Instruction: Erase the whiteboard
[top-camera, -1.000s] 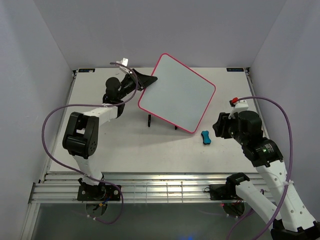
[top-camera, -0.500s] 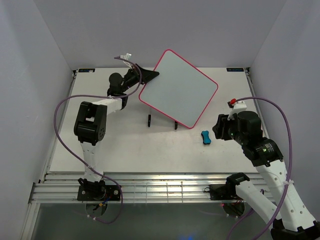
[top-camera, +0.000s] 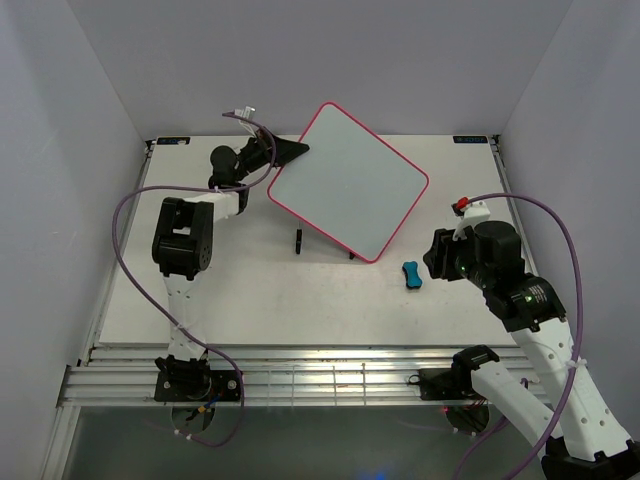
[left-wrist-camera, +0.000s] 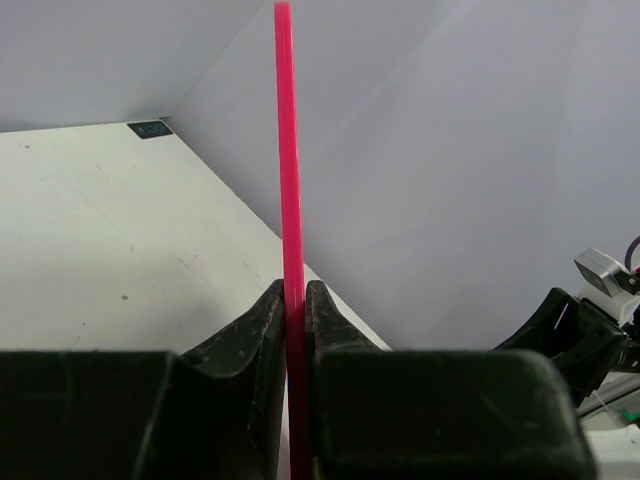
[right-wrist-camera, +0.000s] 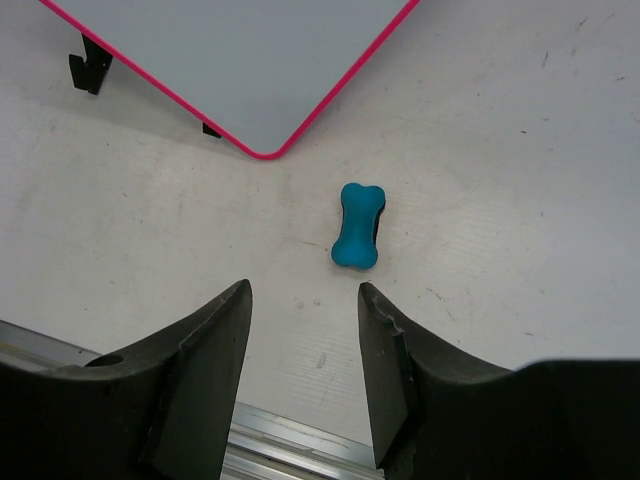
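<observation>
Whiteboard (top-camera: 345, 185) tilted above wire stand (top-camera: 298, 240); blue eraser (top-camera: 411, 274) near its corner.

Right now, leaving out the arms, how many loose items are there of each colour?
White with pink frame: 1, the whiteboard
Blue: 1, the eraser
Black: 1, the wire stand, mostly hidden under the board
Total: 3

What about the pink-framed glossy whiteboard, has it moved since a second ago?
Yes. The pink-framed glossy whiteboard, pinched by the left tool, has shifted slightly left: its lowest corner has drawn away from the blue bone-shaped eraser, which stayed put.
</observation>
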